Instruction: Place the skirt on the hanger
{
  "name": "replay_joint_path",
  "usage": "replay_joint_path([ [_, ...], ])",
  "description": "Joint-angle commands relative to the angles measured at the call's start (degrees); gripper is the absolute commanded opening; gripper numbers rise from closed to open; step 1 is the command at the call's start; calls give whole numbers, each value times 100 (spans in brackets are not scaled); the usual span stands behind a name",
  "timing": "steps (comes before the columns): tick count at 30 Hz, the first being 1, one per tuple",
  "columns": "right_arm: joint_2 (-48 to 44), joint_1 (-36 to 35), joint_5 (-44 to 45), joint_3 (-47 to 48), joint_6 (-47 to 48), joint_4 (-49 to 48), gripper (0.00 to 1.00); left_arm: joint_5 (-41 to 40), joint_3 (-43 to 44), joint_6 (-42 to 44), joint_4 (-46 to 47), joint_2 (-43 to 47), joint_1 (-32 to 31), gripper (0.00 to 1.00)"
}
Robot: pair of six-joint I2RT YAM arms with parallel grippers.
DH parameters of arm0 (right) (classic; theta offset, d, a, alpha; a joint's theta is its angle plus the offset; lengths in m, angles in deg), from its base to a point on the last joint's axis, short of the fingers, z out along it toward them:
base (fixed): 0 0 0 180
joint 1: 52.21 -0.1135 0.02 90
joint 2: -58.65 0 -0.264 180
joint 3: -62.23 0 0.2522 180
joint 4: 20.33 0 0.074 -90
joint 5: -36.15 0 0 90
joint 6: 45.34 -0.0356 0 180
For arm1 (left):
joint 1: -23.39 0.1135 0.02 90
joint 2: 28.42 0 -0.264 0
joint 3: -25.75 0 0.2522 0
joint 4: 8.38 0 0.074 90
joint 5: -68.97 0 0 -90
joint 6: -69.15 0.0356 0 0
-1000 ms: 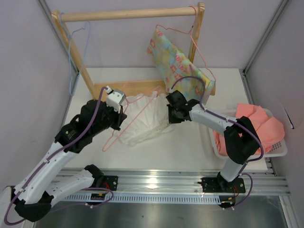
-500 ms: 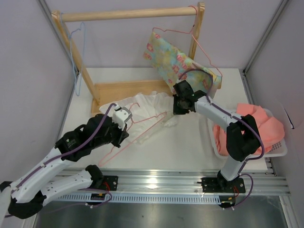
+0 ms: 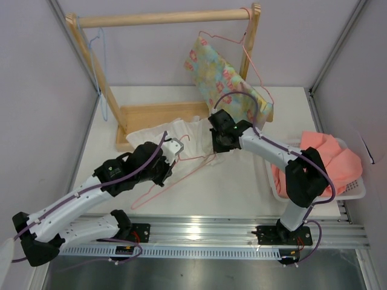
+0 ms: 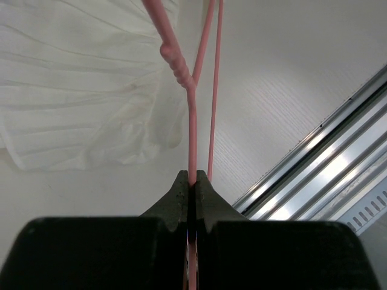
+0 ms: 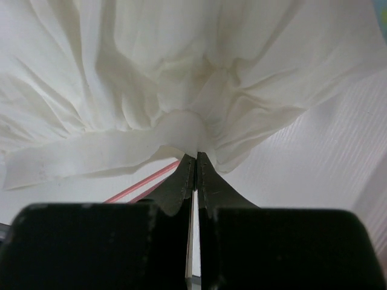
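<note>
The white pleated skirt (image 3: 158,129) lies bunched on the table in front of the rack's base. My right gripper (image 3: 216,145) is shut on a gathered fold at its right edge; in the right wrist view the cloth (image 5: 181,72) bulges just past the tips (image 5: 195,156). The pink wire hanger (image 3: 158,190) is held slanted above the table beside the skirt. My left gripper (image 3: 173,152) is shut on its shoulder wire, below the twisted part (image 4: 192,121), with the tips (image 4: 193,175) pressed on the wire. The hanger's lower wire (image 5: 136,184) shows under the skirt.
A wooden rack (image 3: 163,17) stands at the back, with a light blue hanger (image 3: 100,60) at its left and a floral garment (image 3: 227,78) on another pink hanger at its right. A white basket (image 3: 357,192) holds salmon cloth. A metal rail (image 3: 242,232) runs along the near edge.
My left gripper has carried the hanger rightward and nearer. My right gripper went back toward the rack, then returned left and nearer. The skirt is now bunched closer to the rack base.
</note>
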Motion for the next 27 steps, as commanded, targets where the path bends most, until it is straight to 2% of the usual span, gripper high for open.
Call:
replay_joint_path([
  [1,-144,-162,241,10,137,104,0,-346,44,128,368,-123,-59,0],
  [5,-319,-197,347,-174,146,122,0,-540,158,180,280,-194,-68,0],
  [11,-311,-162,514,-324,208,122,0,-302,308,207,236,123,-68,0],
  [27,-328,-189,444,-167,103,140,0,-48,264,329,165,-202,-76,0],
])
